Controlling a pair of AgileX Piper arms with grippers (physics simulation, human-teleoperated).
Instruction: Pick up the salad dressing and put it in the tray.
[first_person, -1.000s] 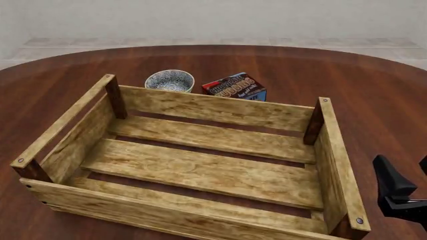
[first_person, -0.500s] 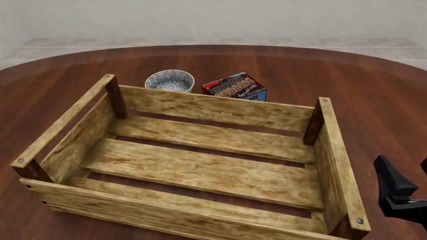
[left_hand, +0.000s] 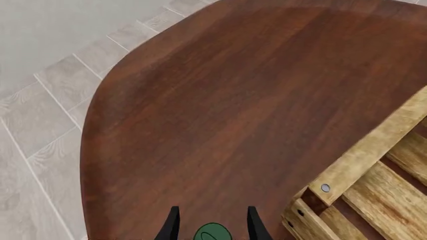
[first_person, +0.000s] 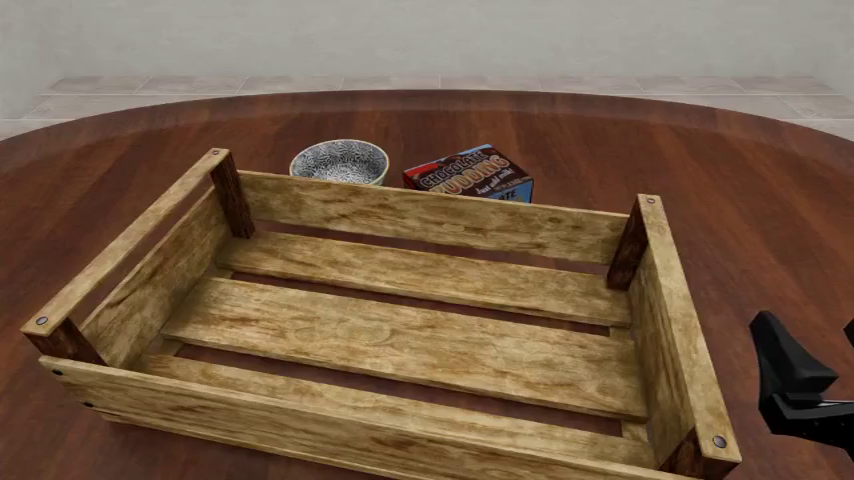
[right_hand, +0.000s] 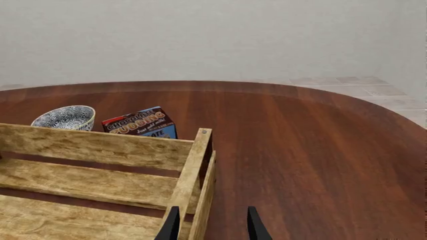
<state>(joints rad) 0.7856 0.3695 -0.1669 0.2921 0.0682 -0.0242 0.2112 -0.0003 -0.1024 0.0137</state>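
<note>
Front view: the tray (first_person: 400, 330), a light-wood slatted crate with dark brown corner posts, stands on the round dark-wood table (first_person: 747, 190). Its slatted floor holds nothing. Just beyond its far wall stand a patterned blue-white bowl (first_person: 339, 161) and, beside that, a chocolate pudding box (first_person: 470, 174), tilted and partly hidden by the wall. The right gripper (first_person: 810, 385) shows at the lower right edge, outside the tray's right wall, as a dark finger and part of its body.

Right wrist view: the two dark fingertips (right_hand: 172, 225) of the right gripper stand apart with only table and tray edge between them — open and empty. They point ahead along the tray's right wall, with the bowl and pudding box off to the left.

Left wrist view: the left gripper (left_hand: 212, 227) shows two dark fingertips (left_hand: 171, 226) with the round dark-green cap of the salad dressing (left_hand: 212, 233) between them. The bottle's body is out of frame, and whether the fingers press on it cannot be told. The cap lies outside the tray, near one corner post (the front view shows neither this gripper nor the bottle).
</note>
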